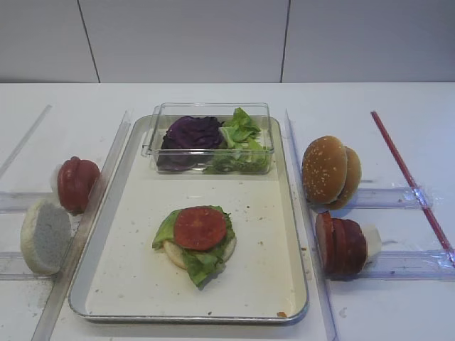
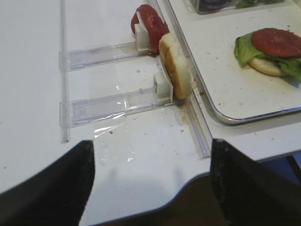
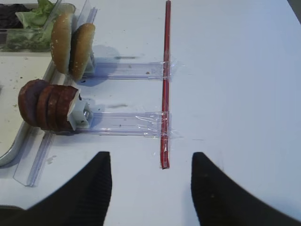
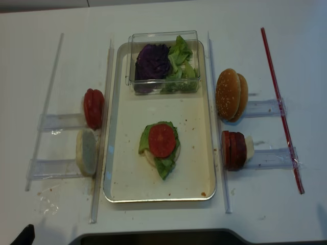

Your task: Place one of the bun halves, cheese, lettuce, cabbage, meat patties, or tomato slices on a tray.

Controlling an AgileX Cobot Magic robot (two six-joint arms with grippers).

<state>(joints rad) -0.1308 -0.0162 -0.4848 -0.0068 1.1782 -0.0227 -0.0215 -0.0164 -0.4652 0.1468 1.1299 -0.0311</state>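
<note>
On the tray [image 1: 135, 213] a bun half w/ lettuce [image 1: 202, 261] and tomato slice [image 1: 200, 228] already lies; left gripper [image 2: 150, 181] and right gripper [image 3: 151, 176] both spread, holding nothing, so next probably a meat patty [image 1: 340, 245], standing right of the tray.

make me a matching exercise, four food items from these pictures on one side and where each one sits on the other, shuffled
Items
1. cabbage
2. sesame bun halves
3. tomato slice
4. pale bun half

Places
A. on the lettuce in the middle of the tray
B. standing on edge in a holder left of the tray
C. inside the clear plastic box
D. standing on edge in a holder right of the tray

Pairs: 1-C, 2-D, 3-A, 4-B
</note>
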